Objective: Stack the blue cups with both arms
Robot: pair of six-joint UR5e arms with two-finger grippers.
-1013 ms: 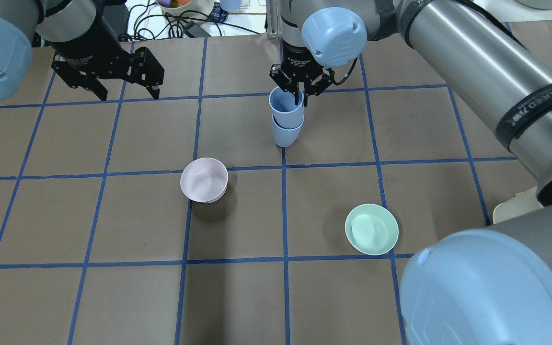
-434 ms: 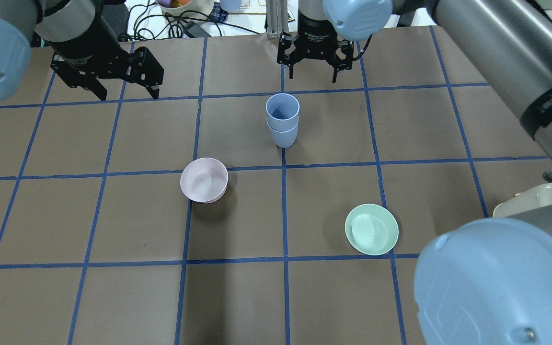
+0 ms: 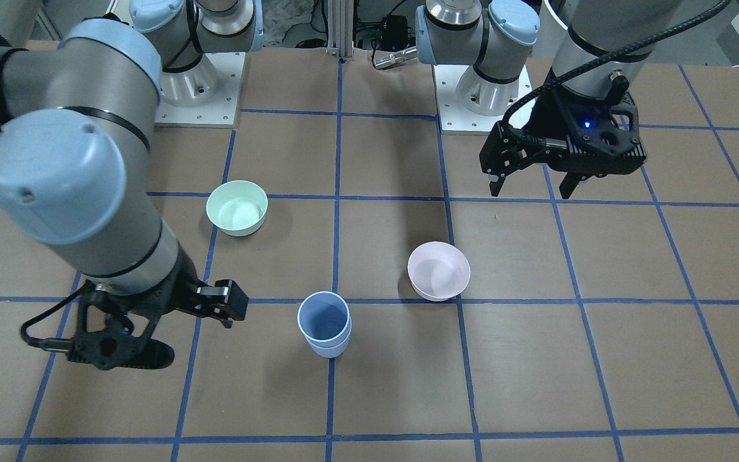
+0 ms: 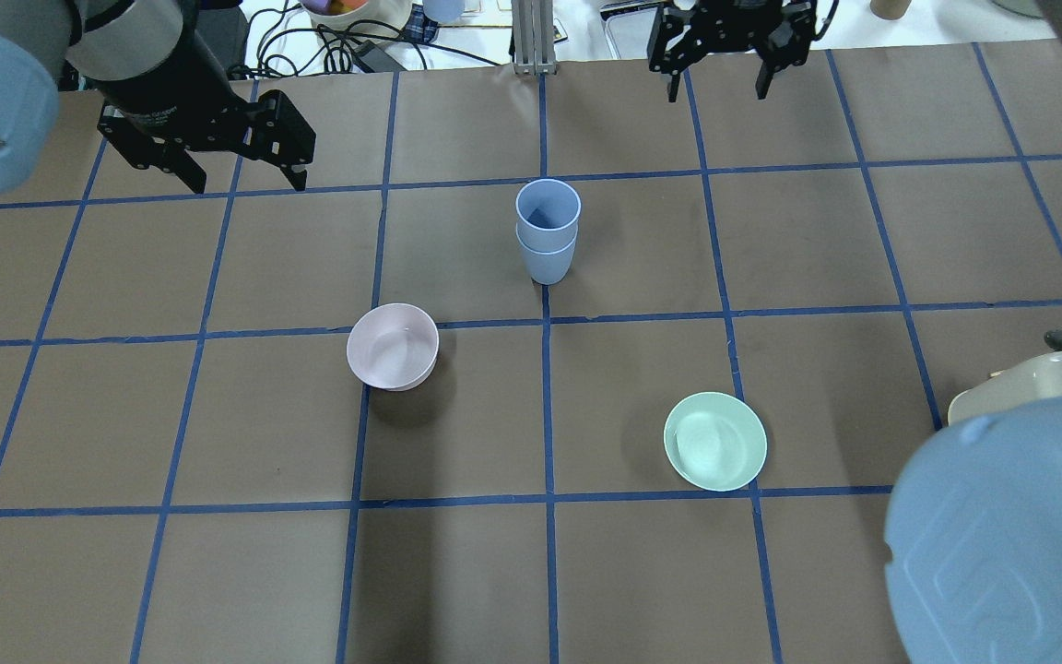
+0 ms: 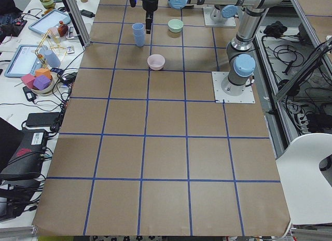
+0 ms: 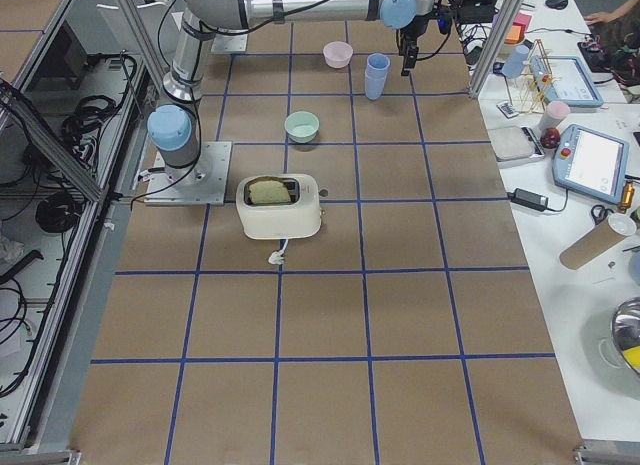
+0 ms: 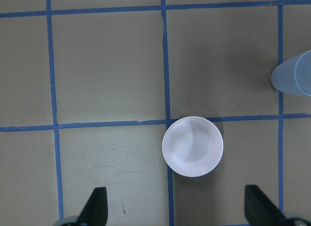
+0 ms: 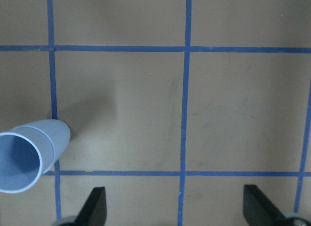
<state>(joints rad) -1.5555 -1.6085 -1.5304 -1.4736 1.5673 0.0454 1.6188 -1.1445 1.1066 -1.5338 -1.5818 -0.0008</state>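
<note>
Two blue cups (image 4: 547, 231) stand nested, one inside the other, upright near the table's middle; the stack also shows in the front view (image 3: 324, 324) and at the left edge of the right wrist view (image 8: 29, 155). My right gripper (image 4: 717, 90) is open and empty, at the far edge, well to the right of the stack. In the front view the right gripper (image 3: 190, 330) hangs beside the stack, clear of it. My left gripper (image 4: 245, 180) is open and empty, at the far left, apart from the cups.
A pale pink bowl (image 4: 393, 346) sits near and left of the stack, below my left wrist camera (image 7: 193, 146). A mint-green bowl (image 4: 715, 441) sits near right. A white toaster (image 6: 280, 207) stands by the right arm's base. Clutter lies beyond the far edge.
My right gripper let go of the upper cup, opened, and drew away up and to the right toward the far edge. The upper cup sank deeper into the lower one. The left arm stayed still.
</note>
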